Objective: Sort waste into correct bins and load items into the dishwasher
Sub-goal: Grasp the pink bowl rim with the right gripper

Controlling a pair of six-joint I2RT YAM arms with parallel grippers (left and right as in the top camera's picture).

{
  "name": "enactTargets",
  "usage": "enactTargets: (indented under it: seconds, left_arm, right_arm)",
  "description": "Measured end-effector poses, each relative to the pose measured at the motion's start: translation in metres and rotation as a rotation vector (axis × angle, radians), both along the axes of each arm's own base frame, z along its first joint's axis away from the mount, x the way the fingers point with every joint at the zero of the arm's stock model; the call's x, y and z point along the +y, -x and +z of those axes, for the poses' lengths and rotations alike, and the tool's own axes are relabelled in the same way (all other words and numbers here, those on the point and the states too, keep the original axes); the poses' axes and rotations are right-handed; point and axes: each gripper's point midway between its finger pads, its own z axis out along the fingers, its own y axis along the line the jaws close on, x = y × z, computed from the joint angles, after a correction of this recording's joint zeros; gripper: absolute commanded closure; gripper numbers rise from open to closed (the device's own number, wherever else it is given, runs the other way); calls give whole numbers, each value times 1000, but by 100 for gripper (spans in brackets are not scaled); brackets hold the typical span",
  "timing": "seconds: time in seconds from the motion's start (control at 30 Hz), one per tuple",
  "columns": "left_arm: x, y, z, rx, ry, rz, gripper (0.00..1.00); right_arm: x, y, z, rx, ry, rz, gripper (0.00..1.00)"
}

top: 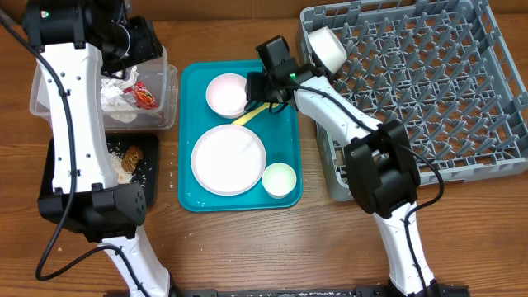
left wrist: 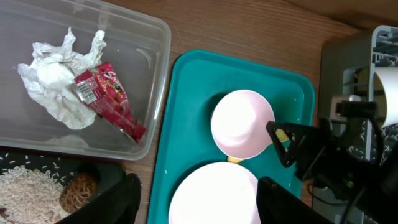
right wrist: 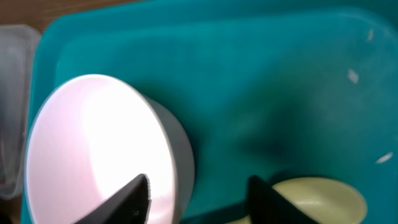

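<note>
On the teal tray (top: 289,124) lie a white bowl (top: 225,93), a white plate (top: 228,159), a small cup (top: 279,178) and a pale yellow spoon (top: 250,114). My right gripper (top: 262,89) is open and low over the bowl's right rim. In the right wrist view one finger is over the bowl (right wrist: 93,143) and the other is beside the spoon (right wrist: 317,199). A second white bowl (top: 326,48) lies in the grey rack (top: 429,82). My left gripper (left wrist: 199,205) is open and empty, high over the clear tub's (top: 170,91) right side.
The clear tub holds crumpled paper (left wrist: 56,81) and a red wrapper (left wrist: 106,99). The black tray (top: 150,148) below it holds rice (left wrist: 28,190) and a brown lump (left wrist: 78,193). The rack stands right of the teal tray.
</note>
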Motion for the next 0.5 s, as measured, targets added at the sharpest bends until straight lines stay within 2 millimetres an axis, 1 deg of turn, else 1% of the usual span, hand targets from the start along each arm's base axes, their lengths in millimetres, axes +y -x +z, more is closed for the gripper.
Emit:
enactTargets:
  seconds: [0.03, 0.1, 0.17, 0.23, 0.3, 0.5]
  left_arm:
    - [0, 0, 0, 1, -2, 1, 37]
    - [1, 0, 0, 1, -3, 2, 37]
    - [1, 0, 0, 0, -5, 3, 37]
    - [1, 0, 0, 0, -5, 3, 36]
    - [1, 0, 0, 1, -6, 2, 36]
    - [3, 0, 0, 1, -16, 8, 33]
  right_arm:
    - [0, 1, -5, 11, 1, 0, 59]
    - [0, 3, -10, 25, 3, 0, 67]
    - [1, 3, -10, 27, -3, 0, 74]
    - [1, 3, -10, 29, -4, 2, 86]
    - [0, 6, -12, 42, 0, 2, 96]
    - [-2, 10, -14, 60, 8, 5, 96]
